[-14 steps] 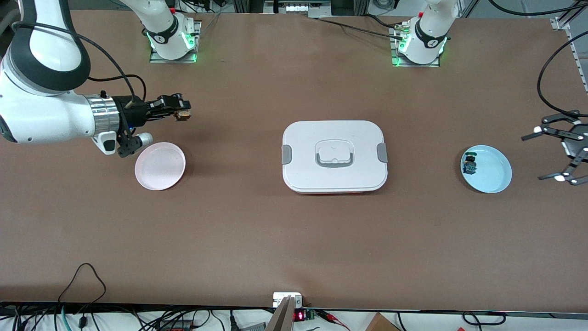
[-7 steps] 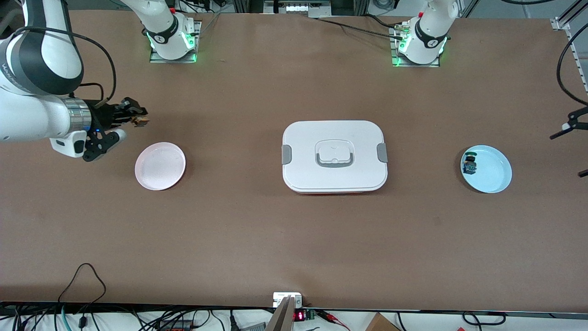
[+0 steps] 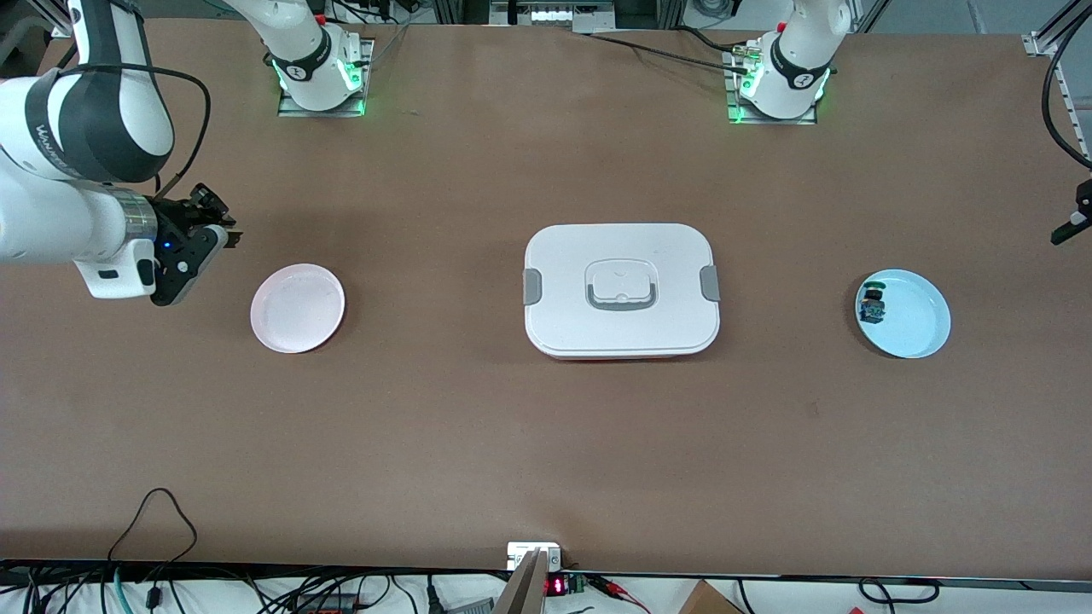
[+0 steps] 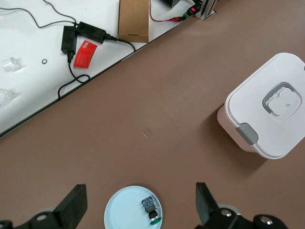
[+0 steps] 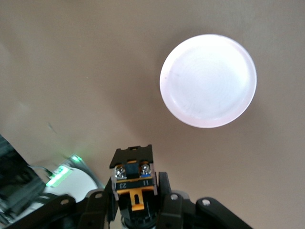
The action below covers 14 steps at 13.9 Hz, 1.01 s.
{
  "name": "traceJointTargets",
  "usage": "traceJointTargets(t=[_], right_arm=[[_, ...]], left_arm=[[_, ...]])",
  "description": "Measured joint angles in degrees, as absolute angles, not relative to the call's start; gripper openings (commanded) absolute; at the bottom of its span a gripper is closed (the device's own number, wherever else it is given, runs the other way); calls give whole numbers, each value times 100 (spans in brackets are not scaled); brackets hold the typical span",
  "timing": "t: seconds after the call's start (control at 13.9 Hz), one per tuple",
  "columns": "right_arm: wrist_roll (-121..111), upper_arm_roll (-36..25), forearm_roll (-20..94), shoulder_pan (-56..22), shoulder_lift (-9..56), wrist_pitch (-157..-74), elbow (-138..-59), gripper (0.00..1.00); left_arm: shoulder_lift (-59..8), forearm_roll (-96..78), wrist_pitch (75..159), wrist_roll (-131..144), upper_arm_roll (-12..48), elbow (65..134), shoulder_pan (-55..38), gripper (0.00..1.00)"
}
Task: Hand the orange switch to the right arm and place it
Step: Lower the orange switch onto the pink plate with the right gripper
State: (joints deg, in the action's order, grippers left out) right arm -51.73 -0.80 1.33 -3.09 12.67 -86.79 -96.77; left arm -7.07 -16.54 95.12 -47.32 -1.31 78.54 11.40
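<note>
The orange switch (image 5: 135, 183), black with an orange band and two screw terminals, sits between the fingers of my right gripper (image 5: 135, 200), which is shut on it. In the front view the right gripper (image 3: 220, 232) hangs over bare table beside the pink plate (image 3: 298, 308), toward the right arm's end; the switch is hidden there. My left gripper (image 4: 139, 191) stands open and empty, high over the blue plate (image 4: 125, 212). Only one of its fingers (image 3: 1077, 215) shows at the front view's edge.
A green and blue switch (image 3: 872, 304) lies in the blue plate (image 3: 917, 328) at the left arm's end. A closed white box (image 3: 621, 290) with grey latches stands mid-table. The pink plate (image 5: 208, 81) holds nothing. Cables lie off the table's edge nearest the front camera.
My right arm drew back toward its own end of the table, carrying the orange switch with it. My left gripper pulled away from the blue plate and almost out of the front view.
</note>
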Motion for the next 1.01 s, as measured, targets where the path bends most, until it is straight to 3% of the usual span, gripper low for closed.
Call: traceJointTargets(t=[0.43,0.65,1.01], right_arm=[[-6744,-101,-86,-245,1306,-9503,-10004,0],[-7200,-100,-158,-245,1273,-9911,-10271,0],[-7939,-97,-225,-246,1131,-10807,-10862,0]], left_arm=[[-145,-516,8485,-1875,-121,7805,415,100],[-6,69,8267,-981,-90,8141,207,100],[205,215,9855,-685,-165,9955,177,100]])
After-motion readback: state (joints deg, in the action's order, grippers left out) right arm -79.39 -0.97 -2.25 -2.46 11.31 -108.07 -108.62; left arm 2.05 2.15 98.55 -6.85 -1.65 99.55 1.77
